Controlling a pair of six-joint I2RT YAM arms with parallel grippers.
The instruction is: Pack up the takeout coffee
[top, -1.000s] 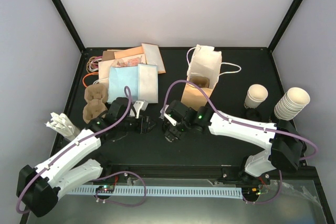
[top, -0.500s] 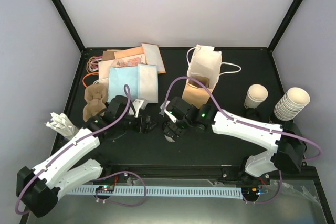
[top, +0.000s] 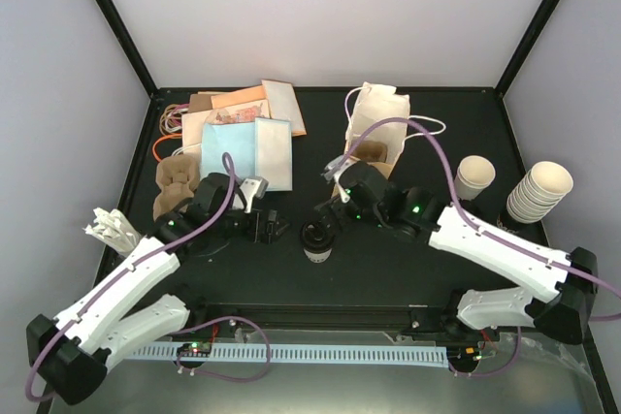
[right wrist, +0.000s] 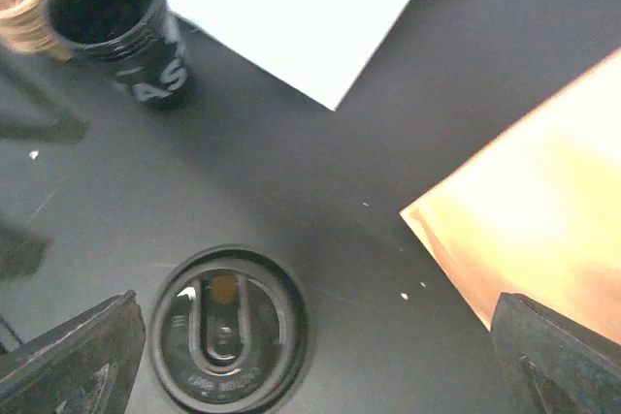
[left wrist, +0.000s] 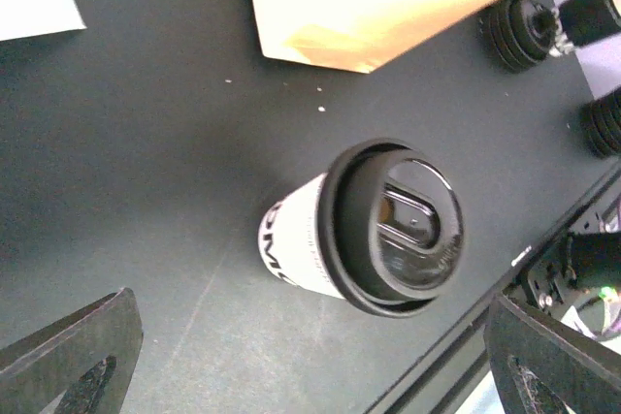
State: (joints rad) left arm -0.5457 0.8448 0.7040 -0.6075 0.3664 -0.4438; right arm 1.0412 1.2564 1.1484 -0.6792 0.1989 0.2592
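The right pincer point(top: 335, 208) has let go. A second ago it sat right over the takeout coffee point(top: 317, 238); now it has pulled back only slightly and is still close beside the cup. In its own wrist view its fingers are spread wide at the bottom corners with nothing held between them. The left pincer point(top: 274, 230) is also released and waits just left of the cup.

The coffee stands upright on the tabletop point(top: 388, 269) between the two pincers, touched by neither. It is on the near side of the white paper bag point(top: 378, 113), not in it. I judge the cup has been set down for a fresh grip or a hand-over, so the packing itself is still to do.

The cup wall is matte white paper, tapered, with bold black lettering. Its lid point(right wrist: 228, 332) is round, glossy black moulded plastic with a raised rim and a recessed centre. The tabletop is matte black and speckled with pale crumbs. The bag is soft and creased, with thin cord loop handles. A flat tan kraft panel point(right wrist: 543, 201) lies at its mouth.
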